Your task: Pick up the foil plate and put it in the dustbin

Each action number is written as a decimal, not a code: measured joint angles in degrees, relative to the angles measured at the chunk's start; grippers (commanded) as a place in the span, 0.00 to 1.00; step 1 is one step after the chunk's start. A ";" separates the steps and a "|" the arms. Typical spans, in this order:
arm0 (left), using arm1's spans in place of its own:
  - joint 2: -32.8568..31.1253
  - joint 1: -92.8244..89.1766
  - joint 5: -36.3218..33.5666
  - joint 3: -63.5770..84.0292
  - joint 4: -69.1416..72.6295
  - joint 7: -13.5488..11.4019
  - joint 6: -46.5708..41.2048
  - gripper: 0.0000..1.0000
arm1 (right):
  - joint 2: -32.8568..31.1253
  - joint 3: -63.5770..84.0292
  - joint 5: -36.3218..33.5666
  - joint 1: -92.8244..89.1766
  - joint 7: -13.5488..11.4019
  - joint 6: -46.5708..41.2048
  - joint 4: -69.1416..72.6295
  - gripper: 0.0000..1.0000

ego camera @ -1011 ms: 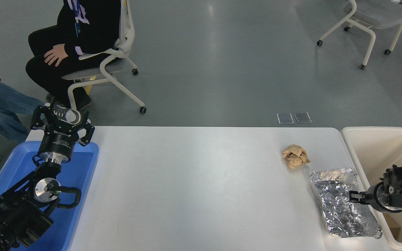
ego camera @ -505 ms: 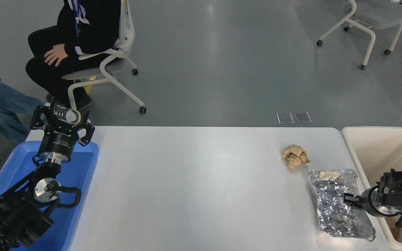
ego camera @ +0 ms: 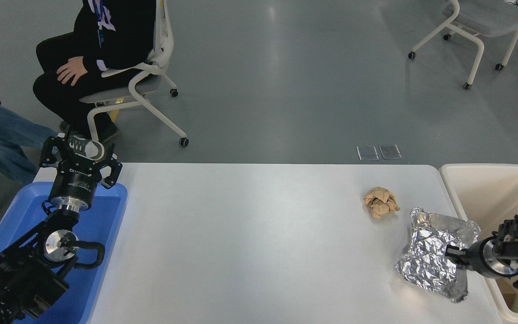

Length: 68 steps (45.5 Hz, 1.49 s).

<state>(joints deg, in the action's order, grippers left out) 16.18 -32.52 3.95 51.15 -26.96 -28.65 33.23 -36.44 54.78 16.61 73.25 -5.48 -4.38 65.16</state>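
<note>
Foil plate (ego camera: 434,258) at the table's (ego camera: 250,243) right end, tilted, its right edge raised off the surface. Right gripper (ego camera: 453,254) pinches that right edge, fingers closed on the foil. Dustbin (ego camera: 475,189) just beside it to the right. Brown paper ball (ego camera: 380,202) lies near the plate's far-left corner. Left arm parked over blue tray (ego camera: 16,216), left gripper (ego camera: 80,153) spread wide.

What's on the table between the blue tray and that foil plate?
Head view: bare white table but for the brown paper ball, from blue tray to foil plate.
</note>
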 measured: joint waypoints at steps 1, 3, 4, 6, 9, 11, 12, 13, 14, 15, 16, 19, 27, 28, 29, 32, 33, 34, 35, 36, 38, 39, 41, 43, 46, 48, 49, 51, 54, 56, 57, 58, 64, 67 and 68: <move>0.00 0.00 0.02 0.00 0.00 0.00 0.00 0.99 | -0.49 1.10 -0.09 1.65 0.01 -0.09 1.44 0.00; 0.00 0.00 0.00 0.00 -0.01 0.00 0.00 0.99 | -1.14 2.75 -0.19 4.23 0.05 -0.17 3.47 0.00; 0.00 0.00 -0.01 0.00 -0.01 0.00 0.00 0.99 | -1.63 4.25 -0.30 6.61 0.06 -0.31 5.26 0.00; 0.00 0.00 -0.01 0.00 -0.01 0.00 0.00 0.99 | -2.24 5.94 -0.35 9.44 0.07 -0.58 7.23 0.00; 0.00 0.00 0.01 0.00 -0.02 0.00 0.01 0.99 | -3.35 8.80 -0.67 14.70 0.07 -1.64 10.72 0.00; 0.00 0.00 -0.01 0.00 -0.02 0.00 0.01 0.99 | -3.93 10.24 -0.96 17.76 0.08 -2.64 12.49 0.00; 0.00 0.00 0.01 0.00 -0.02 0.00 0.02 0.99 | -4.24 10.99 -1.11 19.37 0.09 -3.50 13.36 0.00; 0.00 0.00 0.00 0.00 -0.02 0.00 0.02 0.99 | -4.68 11.92 -1.30 21.52 0.11 -5.00 14.44 0.00; 0.00 0.00 0.00 0.00 -0.02 0.00 0.03 0.99 | -4.93 12.43 -1.39 22.95 0.10 -5.98 15.05 0.00; 0.00 0.00 -0.01 0.00 -0.02 0.00 0.03 0.99 | -5.17 12.90 -1.44 24.39 0.10 -7.18 15.56 0.00; 0.00 0.00 0.01 0.00 -0.02 0.00 0.03 0.99 | -5.48 13.53 -1.61 26.40 0.11 -9.26 16.26 0.00; 0.00 0.00 0.01 0.00 -0.02 0.00 0.04 0.99 | -6.08 14.72 -2.15 30.83 0.10 -14.47 17.61 0.00; -0.01 0.00 -0.01 0.00 -0.01 0.00 0.05 0.99 | -6.64 16.78 -4.05 41.88 0.13 -27.61 19.51 0.00; -0.01 0.00 0.01 0.00 -0.02 0.00 0.05 0.99 | -6.68 16.98 -4.17 43.11 0.11 -28.73 19.65 0.00; -0.01 0.00 0.01 0.00 -0.02 0.00 0.06 0.99 | -6.76 17.26 -4.40 44.84 0.11 -30.28 19.79 0.00; 0.00 0.00 0.00 0.00 -0.01 0.00 0.06 0.99 | -6.82 17.68 -4.86 48.54 0.11 -32.83 20.08 0.00; 0.00 0.00 0.01 0.00 -0.01 0.00 0.06 0.99 | -6.86 17.90 -5.15 50.35 0.11 -33.87 20.20 0.00; 0.00 0.00 0.00 0.00 -0.01 0.00 0.06 0.99 | -6.88 18.01 -5.31 51.50 0.13 -34.45 20.27 0.00; 0.00 0.00 -0.01 0.00 -0.01 0.00 0.06 0.99 | -6.88 18.11 -5.43 52.67 0.13 -34.97 20.33 0.00; 0.00 0.00 0.00 0.00 0.00 0.00 0.06 0.99 | -6.93 18.40 -5.70 54.94 0.11 -35.93 20.46 0.00; 0.00 -0.01 0.00 0.00 -0.01 0.00 0.06 0.99 | -6.93 18.58 -5.86 56.54 0.13 -36.49 20.49 0.00; -0.01 0.00 -0.01 0.00 0.00 0.00 0.06 0.99 | -6.96 18.86 -5.99 58.00 0.11 -37.02 20.56 0.00; 0.00 0.00 0.00 0.00 0.00 0.00 0.06 0.99 | -6.97 19.27 -6.16 60.15 0.11 -37.61 20.65 0.00; -0.01 0.01 0.00 0.00 0.01 0.00 0.06 0.99 | -6.98 19.66 -6.39 62.57 0.12 -38.23 20.69 0.00; 0.00 0.00 0.01 0.00 0.02 0.00 0.06 0.99 | -6.89 20.15 -6.75 65.40 0.12 -38.92 20.78 0.00; 0.00 0.00 -0.01 0.00 0.02 0.00 0.06 0.99 | -6.71 20.35 -6.94 66.66 0.12 -39.18 20.80 0.00; 0.00 0.00 0.00 0.00 0.02 0.00 0.06 0.99 | -6.60 20.54 -7.08 67.40 0.11 -39.37 20.83 0.00; 0.00 0.00 0.01 0.00 0.02 0.00 0.06 0.99 | -6.45 20.71 -7.26 68.36 0.12 -39.57 20.86 0.00; 0.00 0.00 0.00 0.00 0.01 0.00 0.06 0.99 | -6.25 20.96 -7.68 69.71 0.12 -39.87 20.86 0.00; 0.00 0.00 0.00 0.00 0.01 0.00 0.06 0.99 | -6.15 21.10 -7.96 70.47 0.12 -40.01 20.86 0.00; 0.00 0.00 0.00 0.00 0.01 0.00 0.06 0.99 | -6.12 21.16 -8.06 70.78 0.12 -40.08 20.86 0.00; 0.00 0.00 0.00 0.00 0.01 0.00 0.06 0.99 | -6.08 21.21 -8.15 71.04 0.12 -40.13 20.86 0.00; 0.00 0.00 0.00 0.00 0.00 0.00 0.06 0.99 | -5.98 22.26 -8.55 72.64 0.12 -40.38 20.43 0.00; 0.00 0.00 0.00 0.00 -0.01 0.00 0.06 0.99 | -5.96 23.44 -8.67 73.02 0.07 -40.43 19.41 0.00; 0.00 0.00 0.01 0.00 -0.01 0.00 0.06 0.99 | -5.97 23.76 -8.72 73.07 0.06 -40.45 19.07 0.00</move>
<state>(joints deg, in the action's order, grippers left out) 16.17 -32.52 3.96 51.15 -26.97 -28.65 33.29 -42.41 78.54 7.89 146.32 -5.42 -44.83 84.23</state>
